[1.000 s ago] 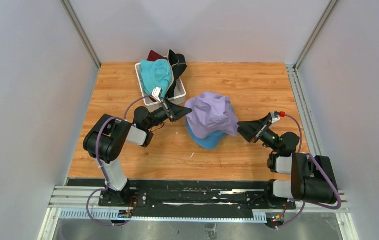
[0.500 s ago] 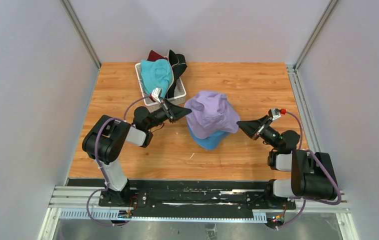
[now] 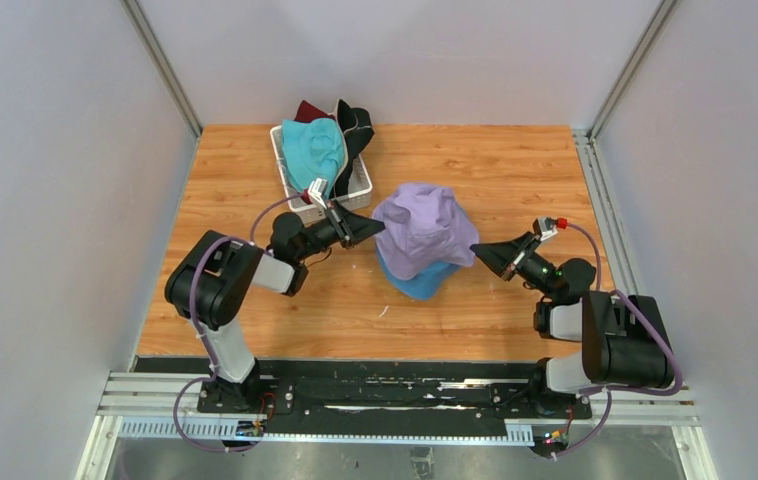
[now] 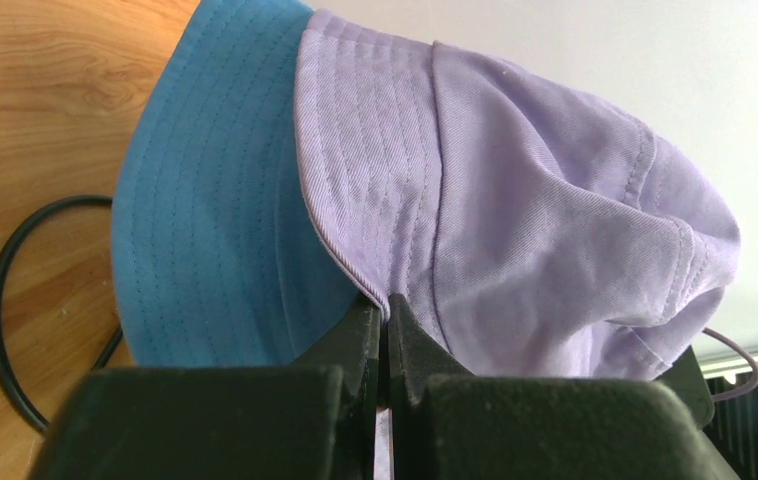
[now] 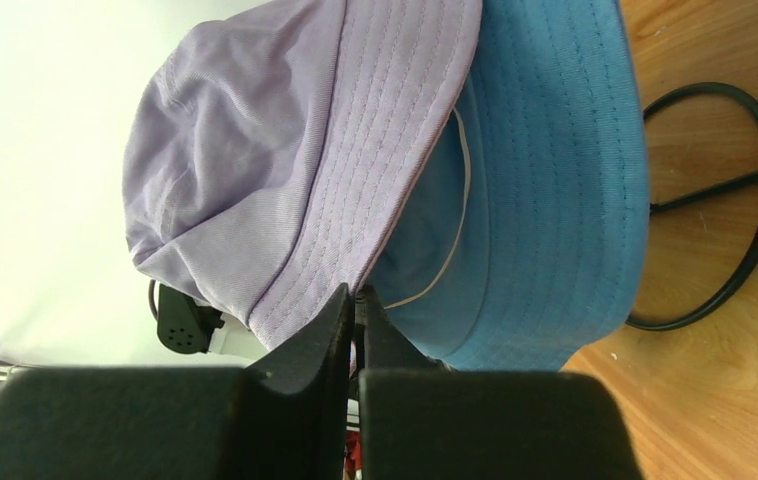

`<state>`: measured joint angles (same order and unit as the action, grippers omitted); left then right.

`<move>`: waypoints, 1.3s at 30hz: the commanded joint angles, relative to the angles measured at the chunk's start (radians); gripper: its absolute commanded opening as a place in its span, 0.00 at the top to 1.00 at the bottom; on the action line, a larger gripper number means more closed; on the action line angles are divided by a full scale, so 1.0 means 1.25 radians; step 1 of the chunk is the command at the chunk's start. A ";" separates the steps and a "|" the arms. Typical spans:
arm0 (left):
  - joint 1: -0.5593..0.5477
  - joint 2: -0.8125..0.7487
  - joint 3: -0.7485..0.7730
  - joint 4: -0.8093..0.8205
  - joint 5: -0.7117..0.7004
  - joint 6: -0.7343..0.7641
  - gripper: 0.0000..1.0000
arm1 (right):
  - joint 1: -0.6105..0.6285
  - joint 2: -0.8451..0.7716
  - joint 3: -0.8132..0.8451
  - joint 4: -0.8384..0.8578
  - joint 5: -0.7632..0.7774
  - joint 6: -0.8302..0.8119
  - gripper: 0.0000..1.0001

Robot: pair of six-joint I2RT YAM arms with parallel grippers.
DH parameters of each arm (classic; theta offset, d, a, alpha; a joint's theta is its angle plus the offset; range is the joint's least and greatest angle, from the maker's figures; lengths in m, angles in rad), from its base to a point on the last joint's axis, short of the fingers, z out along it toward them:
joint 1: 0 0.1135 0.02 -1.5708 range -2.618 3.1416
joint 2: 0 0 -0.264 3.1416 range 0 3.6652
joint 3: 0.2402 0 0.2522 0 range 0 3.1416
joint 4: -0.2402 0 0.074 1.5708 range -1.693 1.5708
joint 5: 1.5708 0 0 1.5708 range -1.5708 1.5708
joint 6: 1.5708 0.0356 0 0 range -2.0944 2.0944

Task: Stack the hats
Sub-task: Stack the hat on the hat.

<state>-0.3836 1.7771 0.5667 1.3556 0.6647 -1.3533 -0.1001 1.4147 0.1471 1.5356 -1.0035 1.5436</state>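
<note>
Lavender hat (image 3: pixel 423 228) sits over blue hat (image 3: pixel 417 283) mid-table, blue brim showing beneath on near side. I see left gripper (image 3: pixel 380 229) at lavender brim's left edge, fingers pressed together, brim edge pinched at tips. Right gripper (image 3: pixel 475 250) at opposite edge of same brim, fingers likewise closed on fabric edge. Hat spans between both grippers, crown beyond tips in each wrist view. Teal hat (image 3: pixel 310 148) lies in white basket (image 3: pixel 360 186) at far left, behind left gripper. Dark red hat (image 3: pixel 307 108) and black hat (image 3: pixel 355 125) at basket's far end.
</note>
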 commanded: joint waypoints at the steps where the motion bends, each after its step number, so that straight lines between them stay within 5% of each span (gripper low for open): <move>1: -0.013 -0.038 0.009 -0.059 -0.011 0.057 1.00 | 0.010 0.004 0.006 0.040 -0.008 -0.026 0.99; 11: -0.039 -0.184 0.027 -0.286 -0.049 0.134 1.00 | 0.008 -0.124 -0.029 -0.034 -0.025 -0.040 1.00; 15: -0.061 -0.226 0.047 -0.397 -0.072 0.178 1.00 | -0.001 -0.244 -0.028 -0.270 -0.031 -0.141 0.99; 21: -0.076 -0.217 0.038 -0.419 -0.088 0.188 1.00 | -0.020 -0.474 0.020 -0.795 0.024 -0.395 0.99; 39: -0.043 -0.086 0.107 -0.398 -0.084 0.181 1.00 | -0.048 -0.241 0.088 -0.642 0.016 -0.394 0.99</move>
<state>-0.4603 1.6100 0.6876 0.9260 0.5770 -1.1442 -0.1368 1.0988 0.1986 0.6807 -0.9585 1.0748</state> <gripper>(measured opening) 0.023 0.012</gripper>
